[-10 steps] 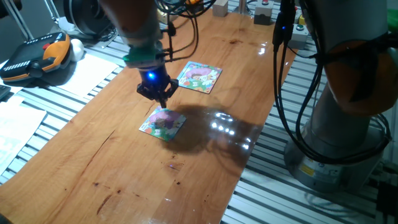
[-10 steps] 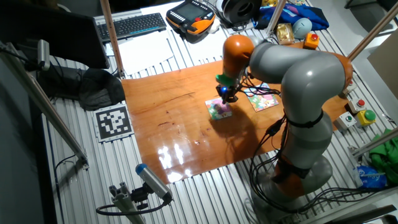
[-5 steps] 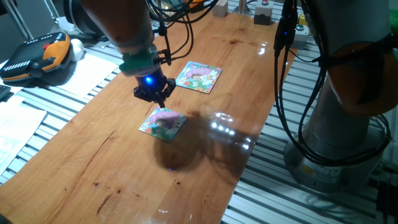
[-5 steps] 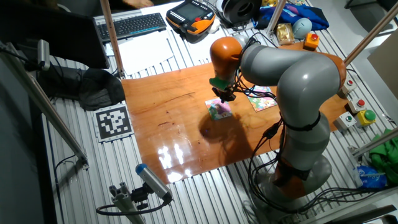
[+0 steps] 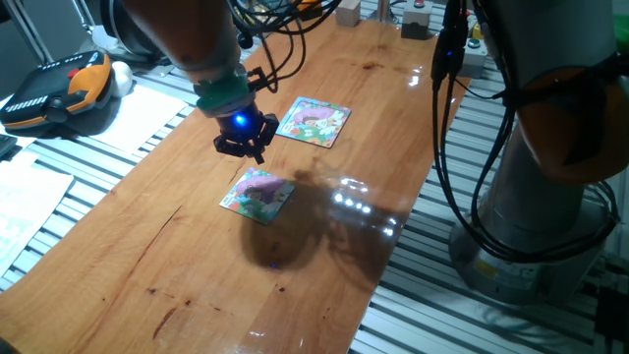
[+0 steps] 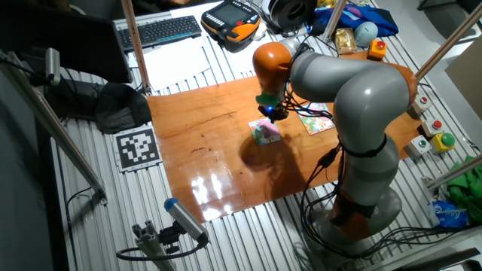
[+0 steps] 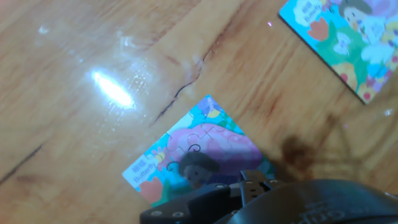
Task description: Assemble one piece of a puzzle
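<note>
Above the wooden table (image 5: 324,265), your gripper (image 5: 245,147) hovers clear of the puzzle (image 5: 257,194), which lies flat below it; the jaws are shut, with nothing between them. The piece isn't distinguishable. The second puzzle (image 5: 314,121) lies well apart.

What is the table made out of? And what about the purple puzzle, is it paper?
The table looks like wood with a shiny varnish: grain lines and dark streaks show, and lamps make bright reflections on it. The puzzle looks like printed cardboard, thin and flat with a colourful cartoon and faint piece outlines in the hand view. It could be thin wood; the pictures can't settle that.
</note>
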